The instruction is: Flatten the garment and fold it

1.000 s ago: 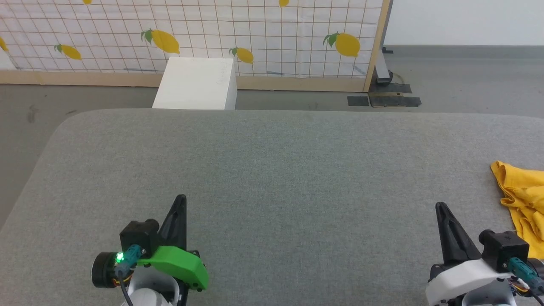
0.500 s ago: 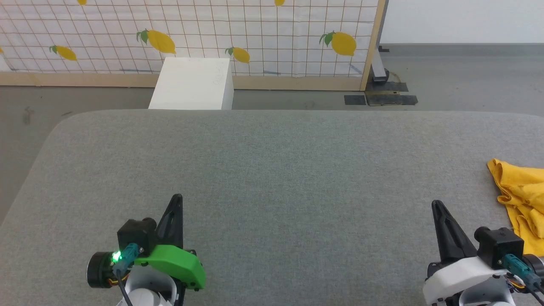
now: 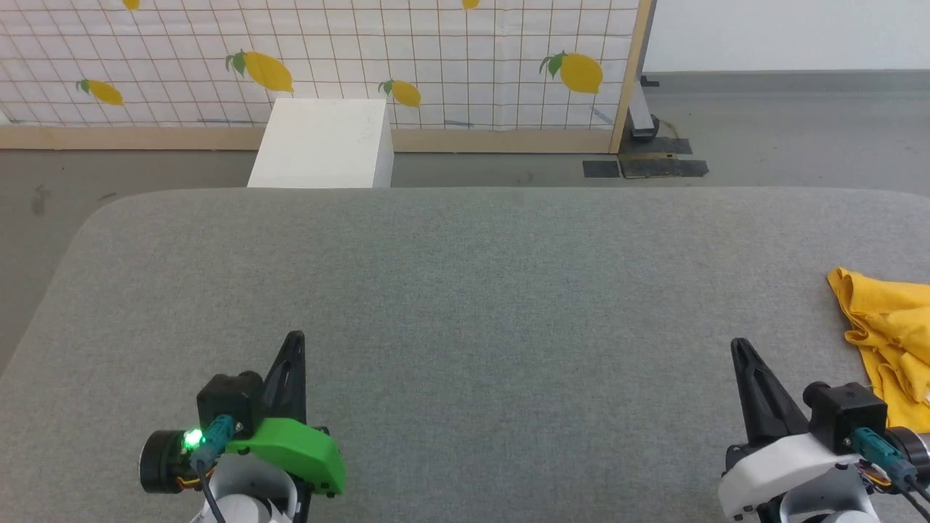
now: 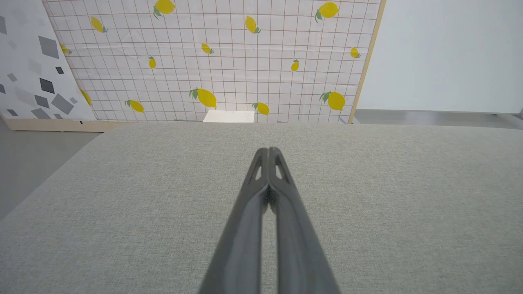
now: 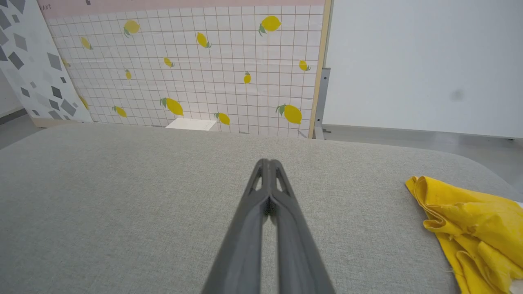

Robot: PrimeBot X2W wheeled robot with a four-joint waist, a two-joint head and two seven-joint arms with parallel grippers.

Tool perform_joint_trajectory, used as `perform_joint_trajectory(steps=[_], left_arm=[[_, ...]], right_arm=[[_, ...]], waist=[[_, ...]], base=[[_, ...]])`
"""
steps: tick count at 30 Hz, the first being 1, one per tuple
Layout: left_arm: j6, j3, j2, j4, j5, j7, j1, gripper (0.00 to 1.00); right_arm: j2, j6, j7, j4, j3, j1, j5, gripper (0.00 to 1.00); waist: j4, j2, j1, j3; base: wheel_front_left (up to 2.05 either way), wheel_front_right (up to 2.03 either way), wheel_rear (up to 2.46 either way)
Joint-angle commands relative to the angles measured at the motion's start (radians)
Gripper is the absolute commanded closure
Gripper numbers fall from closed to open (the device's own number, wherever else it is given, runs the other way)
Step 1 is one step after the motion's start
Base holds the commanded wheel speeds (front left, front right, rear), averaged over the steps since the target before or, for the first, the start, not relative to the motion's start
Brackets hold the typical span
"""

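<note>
nothing done yet: the crumpled yellow cotton t-shirt (image 3: 883, 327) lies untouched at the right edge of the grey fabric counter (image 3: 465, 290), left jaws and right jaws both closed tight, empty.

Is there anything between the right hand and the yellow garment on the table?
No. In the right wrist view, the stretch of grey table from the shut right hand to the crumpled garment is bare; the head view agrees.
</note>
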Motion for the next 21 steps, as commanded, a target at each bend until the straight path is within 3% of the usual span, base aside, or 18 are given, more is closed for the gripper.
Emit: perform_joint_trajectory(steps=[1,21], left_arm=[[0.006,0.003,-0.003,-0.009,0.010,0.006,0.015,1.00],[0.019,0.021,-0.004,-0.058,0.048,0.047,0.029,1.00]], right_arm=[[0.001,-0.001,0.004,-0.006,0.003,-0.019,-0.011,1.00],[0.001,-0.001,0.029,-0.016,0.018,-0.032,-0.031,1.00]], waist=[[-0.001,0.0000,0.0000,0.000],[-0.016,0.0000,0.0000,0.004]], base=[[0.00,0.00,0.00],[0.00,0.00,0.00]])
